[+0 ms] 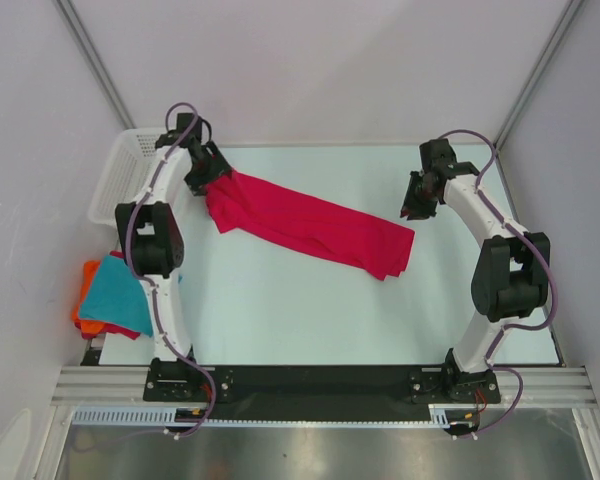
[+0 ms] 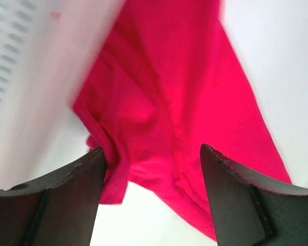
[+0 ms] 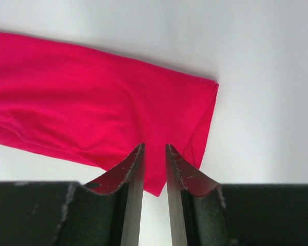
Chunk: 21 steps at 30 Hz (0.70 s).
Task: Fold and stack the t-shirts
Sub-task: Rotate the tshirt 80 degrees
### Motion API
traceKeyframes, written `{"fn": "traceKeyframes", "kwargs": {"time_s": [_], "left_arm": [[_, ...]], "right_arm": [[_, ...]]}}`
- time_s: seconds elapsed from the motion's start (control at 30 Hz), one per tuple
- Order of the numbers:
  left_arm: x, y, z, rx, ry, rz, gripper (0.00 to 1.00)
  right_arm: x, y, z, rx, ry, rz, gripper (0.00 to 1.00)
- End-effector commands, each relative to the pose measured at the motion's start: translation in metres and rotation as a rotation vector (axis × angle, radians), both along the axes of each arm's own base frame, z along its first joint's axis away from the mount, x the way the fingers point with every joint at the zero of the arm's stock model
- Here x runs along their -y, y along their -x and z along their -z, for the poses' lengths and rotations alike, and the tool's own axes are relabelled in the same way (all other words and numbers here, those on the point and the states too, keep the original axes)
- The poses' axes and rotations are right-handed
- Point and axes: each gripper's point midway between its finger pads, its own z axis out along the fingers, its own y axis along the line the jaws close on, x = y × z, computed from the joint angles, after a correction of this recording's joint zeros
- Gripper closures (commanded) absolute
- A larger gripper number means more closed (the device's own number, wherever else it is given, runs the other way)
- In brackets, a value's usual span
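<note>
Left fingers [image 2: 66,200]: black, matte, wedge-shaped, spread wide over the bunched end of the crimson-pink t-shirt [image 1: 300,225]. Right fingers [image 3: 126,200]: narrowly apart, gripping nothing. The shirt is soft and creased, a long diagonal band across the pale bench [image 1: 280,320]. Teal t-shirt [image 1: 120,295] lies on the orange t-shirt [image 1: 83,300] at the bench's left edge.

Table [image 1: 310,320], contents:
- Large t-shirt [image 1: 310,225]: lies slantwise across the middle, far left to mid right.
- Mesh basket [image 1: 120,175]: far-left corner.
- My left gripper [image 1: 212,180]: over the shirt's far-left end, beside the basket.
- My right gripper [image 1: 412,210]: over its right end.
- Smaller t-shirt [image 1: 115,295]: on the bottom t-shirt [image 1: 83,300], left of my left arm [image 1: 155,240].
</note>
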Motion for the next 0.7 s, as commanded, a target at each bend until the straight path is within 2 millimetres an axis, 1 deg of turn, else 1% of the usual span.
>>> {"fn": "traceKeyframes", "kwargs": {"time_s": [0.0,0.03,0.1,0.13,0.2,0.23,0.3,0.33,0.37,0.47,0.53,0.57,0.6,0.67], "left_arm": [[0.072,0.009,-0.046,0.1,-0.066,0.173,0.22],[0.09,0.013,-0.044,0.099,-0.071,0.207,0.22],[0.104,0.016,-0.041,0.096,-0.078,0.232,0.22],[0.116,0.02,-0.037,0.087,-0.083,0.258,0.22],[0.126,0.023,-0.034,0.085,-0.092,0.28,0.22],[0.137,0.028,-0.03,0.075,-0.092,0.3,0.22],[0.144,0.032,-0.027,0.069,-0.097,0.309,0.22],[0.15,0.036,-0.025,0.065,-0.1,0.32,0.22],[0.152,0.038,-0.024,0.065,-0.098,0.322,0.22],[0.163,0.044,-0.023,0.065,-0.079,0.339,0.22],[0.181,0.05,-0.02,0.068,-0.054,0.375,0.22],[0.191,0.05,-0.019,0.084,-0.045,0.394,0.22],[0.206,0.058,-0.015,0.083,-0.041,0.433,0.22],[0.229,0.064,-0.009,0.088,-0.008,0.487,0.22]], "right_arm": [[-0.003,-0.008,0.005,0.015,-0.018,-0.006,0.72],[-0.004,-0.009,0.01,0.006,-0.017,-0.005,0.72],[-0.003,-0.008,0.016,-0.009,-0.014,-0.005,0.72],[-0.002,-0.01,0.018,-0.008,-0.015,-0.003,0.72],[-0.002,-0.01,0.025,-0.021,-0.012,-0.003,0.72],[0.0,-0.012,0.027,-0.019,-0.014,-0.001,0.72],[-0.001,-0.014,0.037,-0.039,-0.019,-0.003,0.72],[-0.001,-0.017,0.038,-0.04,-0.023,-0.002,0.72],[-0.003,-0.019,0.047,-0.06,-0.028,-0.006,0.71],[-0.004,-0.023,0.054,-0.078,-0.031,-0.007,0.7],[-0.005,-0.023,0.062,-0.094,-0.032,-0.006,0.7],[-0.005,-0.022,0.065,-0.097,-0.033,-0.005,0.69],[-0.005,-0.022,0.068,-0.103,-0.031,-0.004,0.69],[-0.003,-0.022,0.071,-0.109,-0.027,-0.001,0.69]]}}
